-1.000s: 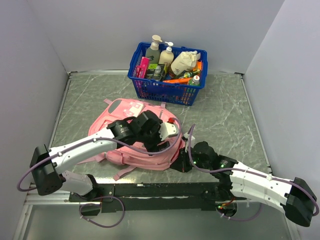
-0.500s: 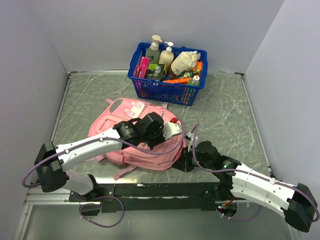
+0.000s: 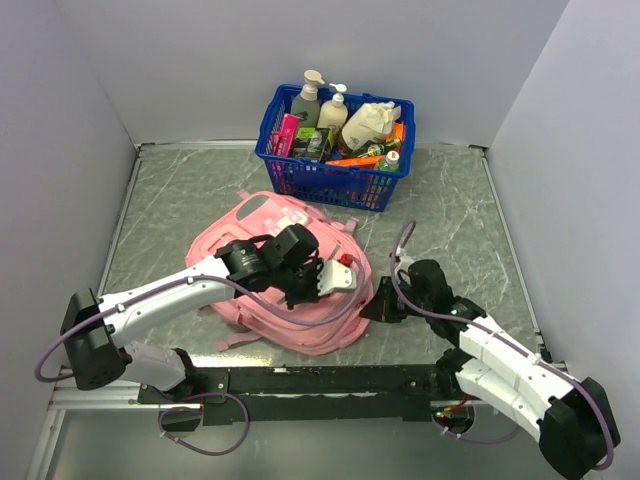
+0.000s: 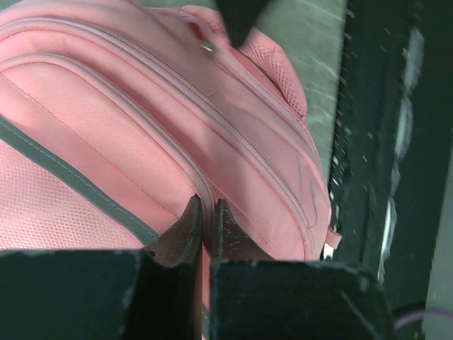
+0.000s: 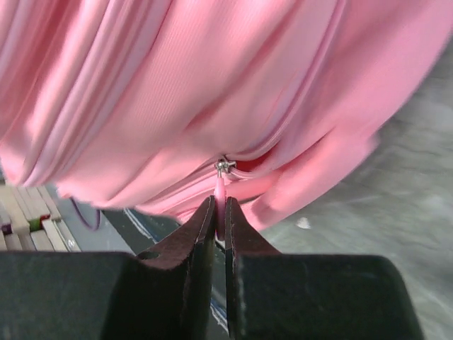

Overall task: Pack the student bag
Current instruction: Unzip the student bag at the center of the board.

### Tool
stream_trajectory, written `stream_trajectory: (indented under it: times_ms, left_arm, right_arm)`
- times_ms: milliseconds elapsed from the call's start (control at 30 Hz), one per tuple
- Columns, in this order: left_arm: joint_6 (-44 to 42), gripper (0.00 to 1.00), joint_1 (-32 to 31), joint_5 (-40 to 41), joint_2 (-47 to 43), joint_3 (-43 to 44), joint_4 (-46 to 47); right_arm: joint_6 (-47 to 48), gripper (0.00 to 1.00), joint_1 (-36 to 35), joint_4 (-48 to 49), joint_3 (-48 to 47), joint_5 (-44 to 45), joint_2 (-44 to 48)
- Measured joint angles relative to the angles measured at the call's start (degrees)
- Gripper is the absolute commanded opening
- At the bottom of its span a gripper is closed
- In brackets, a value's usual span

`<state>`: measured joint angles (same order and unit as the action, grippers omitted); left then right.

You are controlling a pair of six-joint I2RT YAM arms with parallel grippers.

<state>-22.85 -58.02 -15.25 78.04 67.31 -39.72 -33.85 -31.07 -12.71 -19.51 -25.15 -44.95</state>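
The student bag (image 3: 262,215) lies flat in the middle of the worktop (image 3: 460,210), its pink bulk slumped between my two arms and reaching close to the dark rail (image 3: 330,380) at the near edge. Close behind it stands the blue basket (image 3: 335,180) with its bottles (image 3: 308,95) upright inside.

My left arm (image 3: 170,295) stretches across the top of the bag from the left. My left jaws are pressed almost together, with only a thin sliver of pink showing between them. They pinch a fold of the bag's fabric right where a zip track (image 4: 233,134) runs in towards them. A grey strip (image 4: 78,180) crosses the pink panel to the left of that pinch. Beyond the bag's rounded edge, the left wrist view shows the rail and a strip of marbled worktop.

My right arm (image 3: 490,350) comes in low from the right and meets the bag at its right side. My right jaws are closed tight on the zip pull (image 5: 220,202), a slim pink tab that hangs from the small metal slider (image 5: 224,167). The slider sits on a curved zip line, and the bag's fabric bulges above it in long ridges. I cannot tell whether the zip behind the slider is parted.
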Motion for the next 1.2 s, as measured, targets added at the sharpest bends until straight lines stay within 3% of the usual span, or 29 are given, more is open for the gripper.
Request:
stream_trajectory:
  times_ms: [400, 567, 700, 1033, 1200]
  left_arm:
    - [-23.06, 0.01, 0.04, -9.86, -4.66, -0.90, -15.17]
    - [-35.26, 0.01, 0.02, -10.32, -8.00, -3.17, -21.27]
    - [-40.17, 0.01, -0.09, -9.31, -10.67, -5.03, -22.58]
    - [-43.15, 0.01, 0.07, -9.94, -10.05, -2.25, -24.35]
    - [-39.26, 0.17, 0.33, -10.43, -9.57, -1.03, -24.09]
  right_arm:
    - [3.58, 0.00, 7.48, -7.85, -4.09, -0.24, -0.11]
    - [4.66, 0.00, 8.50, -9.03, -5.81, -0.33, -0.83]
    - [4.81, 0.00, 8.63, -7.87, -6.86, -0.83, -2.58]
    - [4.74, 0.00, 8.63, -0.55, -8.83, -1.09, -11.98]
    - [4.17, 0.00, 9.05, 1.81, -7.82, -1.11, -10.38]
